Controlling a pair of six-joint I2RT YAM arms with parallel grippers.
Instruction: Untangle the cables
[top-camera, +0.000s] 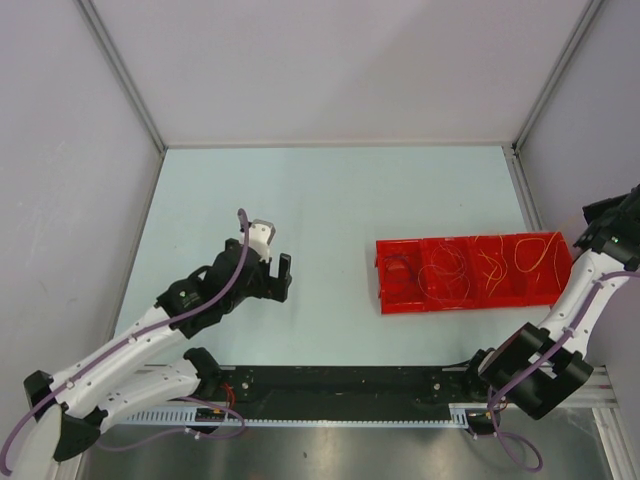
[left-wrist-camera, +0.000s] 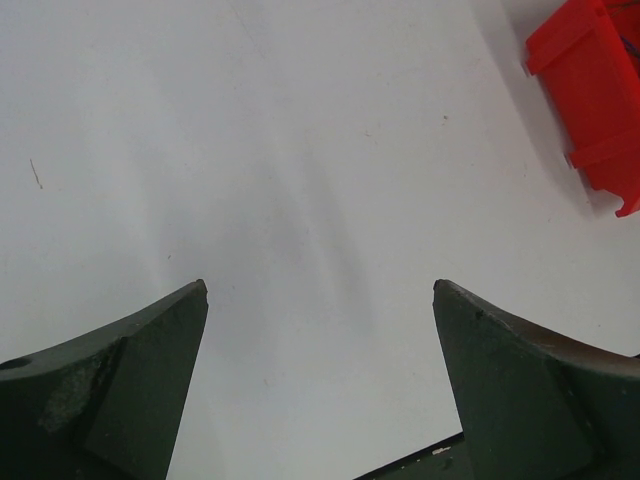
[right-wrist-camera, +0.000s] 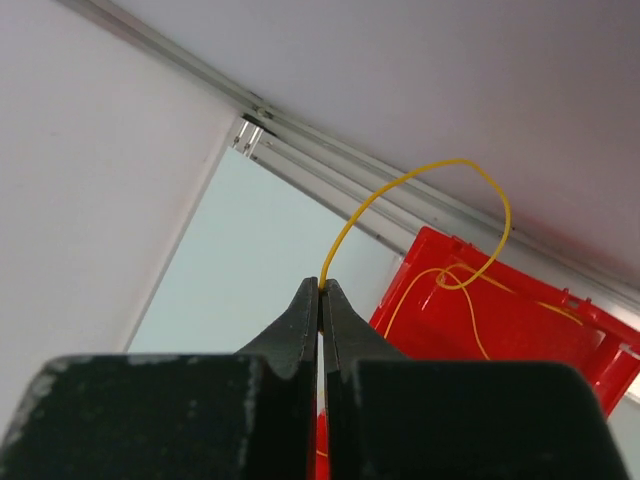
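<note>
A red compartment tray (top-camera: 379, 290) lies right of centre on the table. Thin cables lie in it: dark and red loops (top-camera: 445, 275) in the left compartments, orange ones (top-camera: 490, 265) in the middle, yellow ones (top-camera: 545, 258) at the right. My right gripper (top-camera: 600, 222) hangs above the tray's right end. In the right wrist view it (right-wrist-camera: 322, 285) is shut on a yellow cable (right-wrist-camera: 361, 207), which arcs up and loops back down into the tray (right-wrist-camera: 540, 320). My left gripper (top-camera: 280, 277) is open and empty over bare table, left of the tray; its fingertips (left-wrist-camera: 197, 292) stand wide apart.
The table is walled by white panels with aluminium rails at the back and sides. A black rail runs along the near edge between the arm bases. The tray's corner (left-wrist-camera: 590, 90) shows at the upper right of the left wrist view.
</note>
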